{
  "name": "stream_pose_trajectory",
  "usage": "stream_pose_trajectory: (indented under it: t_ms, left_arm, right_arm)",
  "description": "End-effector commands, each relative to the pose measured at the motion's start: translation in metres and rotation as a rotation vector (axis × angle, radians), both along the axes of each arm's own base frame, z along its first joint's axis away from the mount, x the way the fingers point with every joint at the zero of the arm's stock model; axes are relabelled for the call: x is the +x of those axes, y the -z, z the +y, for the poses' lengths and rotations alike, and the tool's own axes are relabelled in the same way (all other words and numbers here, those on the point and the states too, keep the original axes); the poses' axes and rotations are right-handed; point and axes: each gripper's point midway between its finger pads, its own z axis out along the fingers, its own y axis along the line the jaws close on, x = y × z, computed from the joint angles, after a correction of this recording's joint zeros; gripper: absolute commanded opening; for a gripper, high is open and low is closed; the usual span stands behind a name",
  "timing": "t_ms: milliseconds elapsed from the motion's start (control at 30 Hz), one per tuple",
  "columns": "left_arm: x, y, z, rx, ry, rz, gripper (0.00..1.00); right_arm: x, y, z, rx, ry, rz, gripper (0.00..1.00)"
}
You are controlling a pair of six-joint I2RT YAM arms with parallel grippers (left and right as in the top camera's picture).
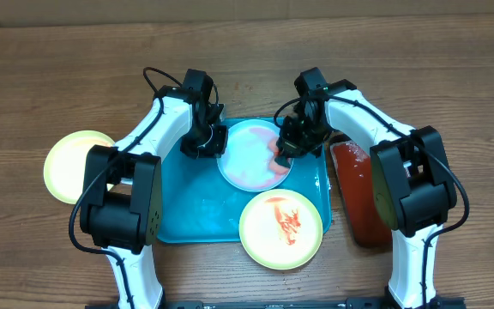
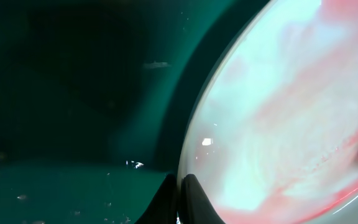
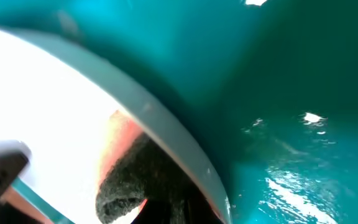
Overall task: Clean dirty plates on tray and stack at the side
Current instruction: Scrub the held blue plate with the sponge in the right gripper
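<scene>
Scrubbing looks like the step in hand, and it turns on two end effectors facing each other across one round plate. The blue-white plate (image 1: pixel 251 154) lies flat in the far half of the tray (image 1: pixel 195 215), between the arms.

The left end effector (image 1: pixel 206 144) sits at the plate's left rim. In the left wrist view its fingers are nearly together with the rim between them, so I judge it pinched on the plate. The right end effector (image 1: pixel 288 148) sits at the opposite rim, closed on a dark scrub pad (image 3: pixel 126 183). The pad presses on the plate just inside the rim, where an orange-red smear shows. From the pad, the pink film lies toward the left arm, across the plate's middle.

Being round, the plate has no long axis and points nowhere; the tray's long axis runs left to right. The right arm is nearer the smeared yellow plate (image 1: pixel 281 227), which overhangs the tray's near right corner. A clean yellow plate (image 1: pixel 77 166) rests on the surface (image 1: pixel 58 69), well left of the tray.
</scene>
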Motion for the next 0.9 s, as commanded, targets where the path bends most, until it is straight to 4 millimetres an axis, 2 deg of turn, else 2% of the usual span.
stream_pose_trajectory:
  t_ms: [0, 100, 300, 500, 667, 867]
  left_arm:
    - [0.002, 0.006, 0.017, 0.062, -0.027, 0.005, 0.05]
    - [0.002, 0.006, 0.016, 0.062, -0.027, 0.004, 0.05]
    - [0.002, 0.006, 0.016, 0.062, -0.034, 0.006, 0.05]
    - [0.002, 0.006, 0.016, 0.059, -0.034, 0.008, 0.04]
    - [0.002, 0.006, 0.016, 0.059, -0.041, 0.01, 0.04]
    - [0.001, 0.006, 0.016, 0.06, -0.041, 0.015, 0.05]
  right_arm:
    - [-0.041, 0.04, 0.006, 0.028, -0.158, 0.097, 0.04]
    - [-0.043, 0.036, 0.032, 0.088, -0.178, 0.076, 0.04]
    - [-0.057, 0.036, 0.078, 0.098, -0.192, 0.054, 0.04]
    - [-0.066, 0.035, 0.115, 0.132, -0.231, -0.003, 0.04]
    - [-0.05, 0.042, 0.106, 0.061, -0.197, -0.06, 0.04]
    - [-0.01, 0.044, 0.058, -0.12, -0.104, -0.125, 0.04]
